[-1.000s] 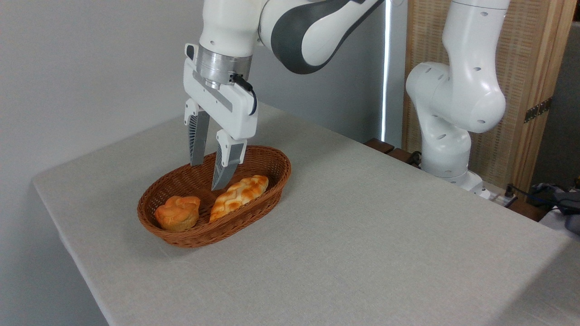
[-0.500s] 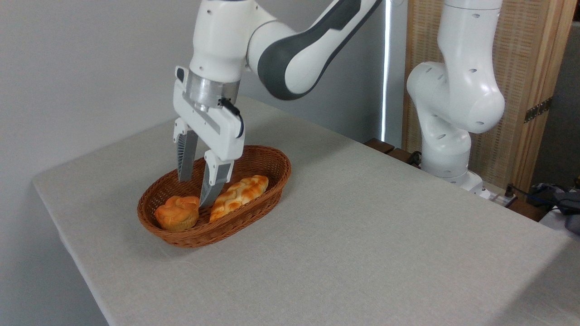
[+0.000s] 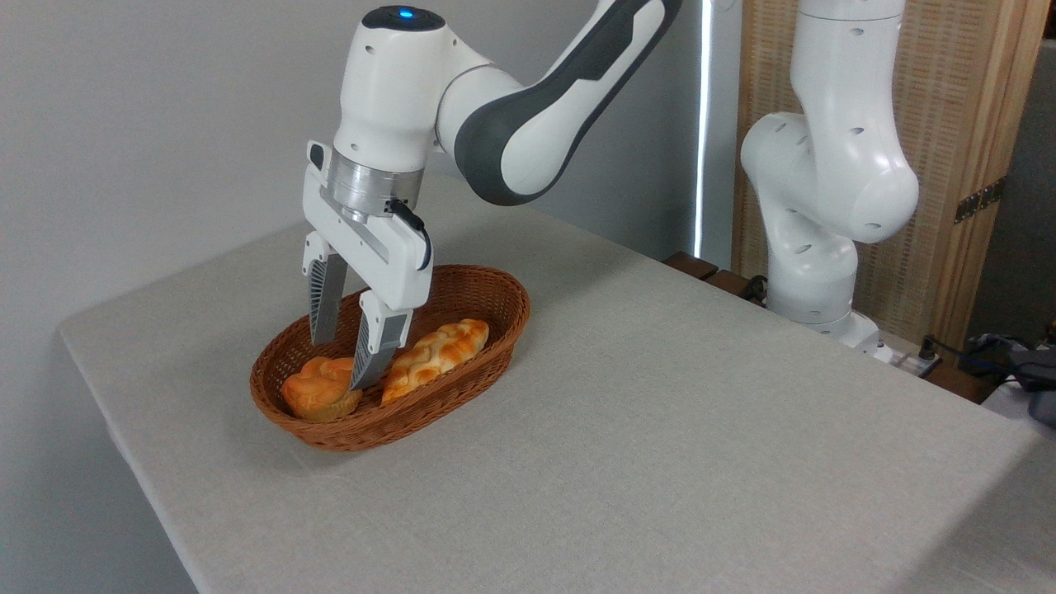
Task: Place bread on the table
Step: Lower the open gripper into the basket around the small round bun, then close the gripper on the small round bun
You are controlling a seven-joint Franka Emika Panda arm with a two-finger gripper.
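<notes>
Barely started: bread [image 3: 320, 394] sits in basket [image 3: 487, 299] at 9 o'clock of loaf [image 3: 436, 353]; hand [image 3: 339, 363] released, straddling it, nothing grasped, surface [image 3: 660, 429] placement pending.

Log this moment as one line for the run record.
phase: reach | gripper: open, over bun | bun: in basket, beside loaf | table: no bread yet

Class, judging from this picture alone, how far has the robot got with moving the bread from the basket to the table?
Nothing is moved yet: the bread sits in the basket beside the loaf. In hand: the open gripper straddles it, fingers not closed. Left: grasp, lift, place on the table.
</notes>
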